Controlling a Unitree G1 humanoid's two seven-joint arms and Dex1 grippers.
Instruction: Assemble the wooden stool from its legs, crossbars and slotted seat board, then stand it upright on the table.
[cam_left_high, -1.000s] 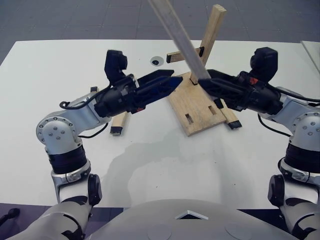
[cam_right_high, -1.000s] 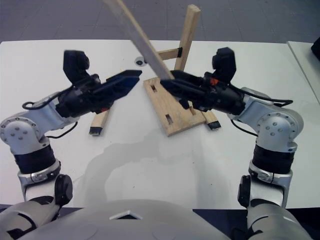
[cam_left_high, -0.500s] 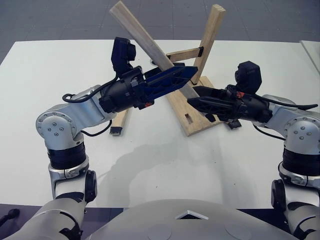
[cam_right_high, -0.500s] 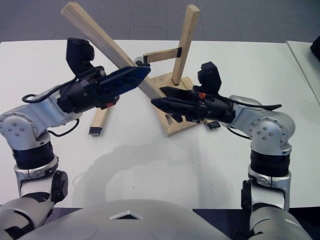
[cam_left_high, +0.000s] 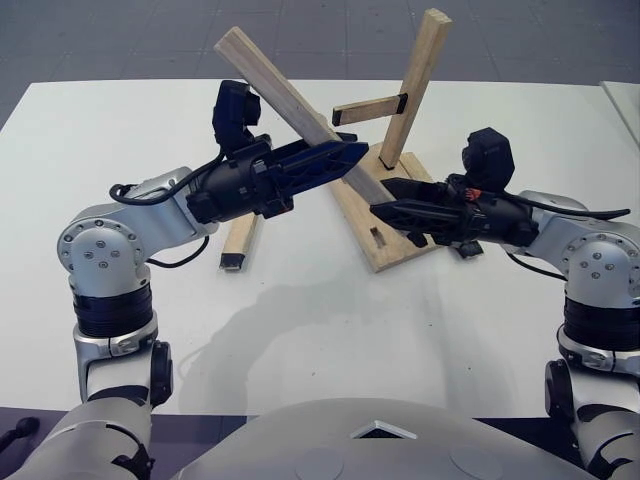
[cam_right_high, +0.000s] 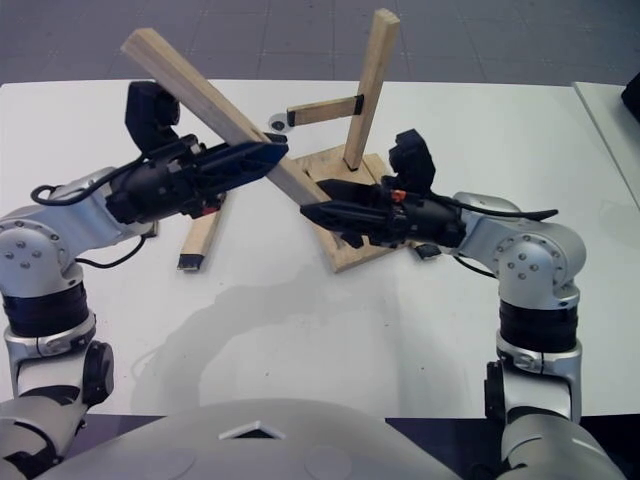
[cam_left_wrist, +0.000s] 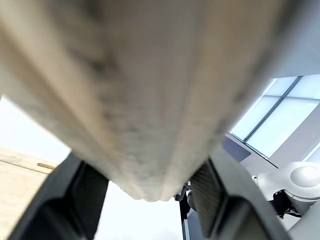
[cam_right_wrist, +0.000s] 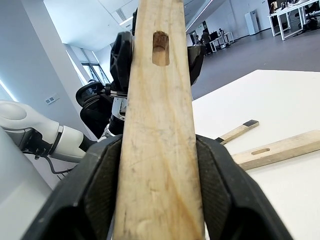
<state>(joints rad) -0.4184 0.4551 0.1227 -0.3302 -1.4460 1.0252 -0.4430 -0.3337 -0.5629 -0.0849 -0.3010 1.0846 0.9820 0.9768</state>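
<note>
Right gripper (cam_left_high: 376, 206): clamped tight on the low end of the slanted leg (cam_left_high: 272, 78), right over the seat board (cam_left_high: 398, 243).
Left gripper (cam_left_high: 348, 160): closed on that same leg higher up, above the board's left side.
Seat board: lying flat on the table (cam_left_high: 100, 130).
Upright leg (cam_left_high: 415, 80): standing at the board's far end, crossbar (cam_left_high: 365, 108) attached.

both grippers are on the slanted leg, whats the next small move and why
Probably tip the slanted leg upright over the seat board, then seat its lower end: left gripper and right gripper both clamp it, it leans steeply, while the other leg already stands in the board.
</note>
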